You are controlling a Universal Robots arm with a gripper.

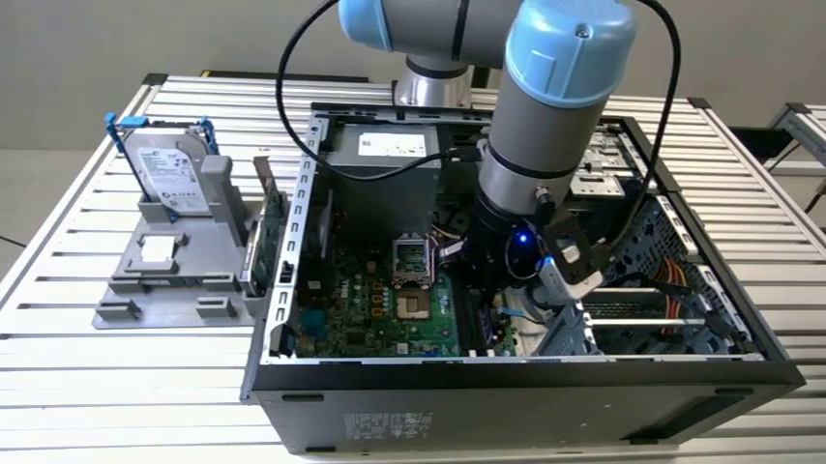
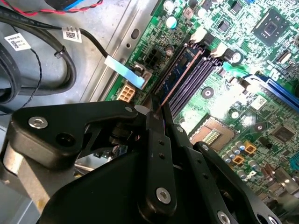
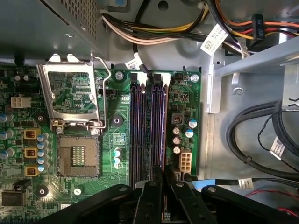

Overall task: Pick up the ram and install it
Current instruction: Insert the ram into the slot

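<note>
hand (image 3: 164,173) clamping ram (image 2: 180,70) | seated in motherboard (image 3: 117,121) slot

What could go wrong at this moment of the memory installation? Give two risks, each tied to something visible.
1. The ram sits in a slot beside the white latches; if one end is not fully down, it may seat crooked.
2. The gripper is at the stick's middle, so a sideways pull could strain the motherboard.

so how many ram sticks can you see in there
1: the ram stands on edge in the outermost slot of the motherboard, by the board's edge. Others may be hidden behind the arm.
</note>
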